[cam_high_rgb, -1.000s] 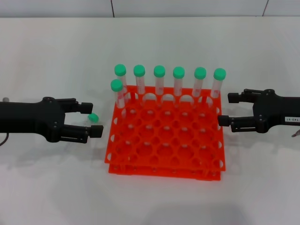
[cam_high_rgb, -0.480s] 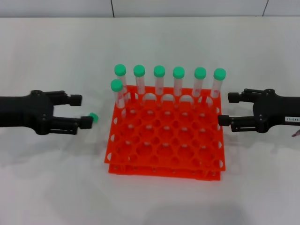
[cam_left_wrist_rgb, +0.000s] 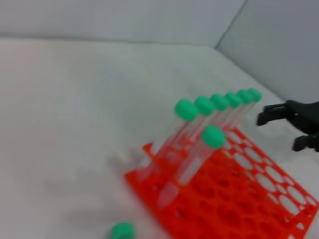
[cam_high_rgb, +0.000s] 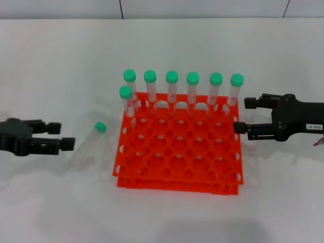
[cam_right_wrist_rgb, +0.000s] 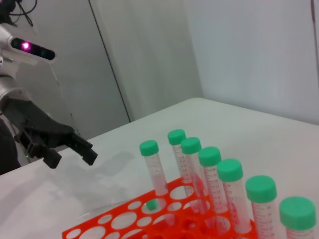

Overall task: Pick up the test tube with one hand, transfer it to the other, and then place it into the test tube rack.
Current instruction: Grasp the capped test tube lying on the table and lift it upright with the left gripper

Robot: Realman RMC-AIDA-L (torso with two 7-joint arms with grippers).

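Test tube rack (cam_high_rgb: 179,152), orange-red and two-tiered, sits flat on the white table (cam_high_rgb: 61,66) in the middle of the head view, the largest thing there. Seven green-capped tubes (cam_high_rgb: 193,92) stand upright in it: six in the back row and one in the second row at the rack's left end.

Right gripper (cam_high_rgb: 242,115), black with a small white label, hovers just beside the rack's right edge, its two fingers spread apart and holding nothing. Left gripper (cam_high_rgb: 65,135) sits well apart from the rack near the left edge of the head view, fingers likewise spread and empty; the right wrist view shows it (cam_right_wrist_rgb: 82,149) above the table beyond the rack.

Smallest is the test tube (cam_high_rgb: 90,144), lying loose on the table between the left gripper and the rack, near the rack's left side, its green cap pointing away from the robot. Nothing touches it.
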